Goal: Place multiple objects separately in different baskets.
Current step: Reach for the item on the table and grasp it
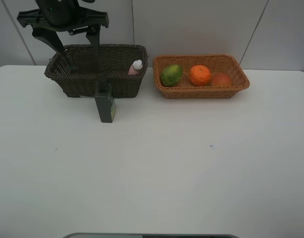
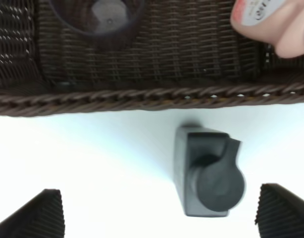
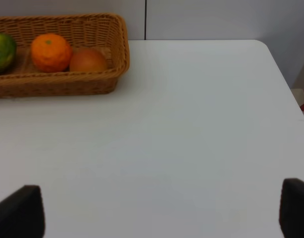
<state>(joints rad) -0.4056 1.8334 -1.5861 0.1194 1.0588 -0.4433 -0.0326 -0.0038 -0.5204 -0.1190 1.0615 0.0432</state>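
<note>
From the high camera, the task looks almost finished. The tan basket (image 1: 241, 74) already holds the green fruit (image 1: 171, 75), the orange (image 1: 199, 75) and the peach-like fruit (image 1: 221, 80). In the dark basket (image 1: 117, 85) the pink bottle (image 1: 135, 67) leans in the corner nearest the tan basket, and the mauve cup (image 1: 86, 60) stands there too, though it is dim and hard to make out. Only the pump bottle (image 1: 105, 103) is left outside, upright on the table (image 1: 191, 168) just in front of the dark basket. The left gripper (image 1: 73, 40) hangs above this basket.

In the left wrist view, the pump bottle (image 2: 209, 171) lies between the two fingertips (image 2: 40, 213), which are wide apart and hold nothing, so I judge this bottle is the next to be picked.

In the right wrist view, the right gripper (image 3: 157, 213) is also spread wide and empty, over bare table, well apart from the fruit
</note>
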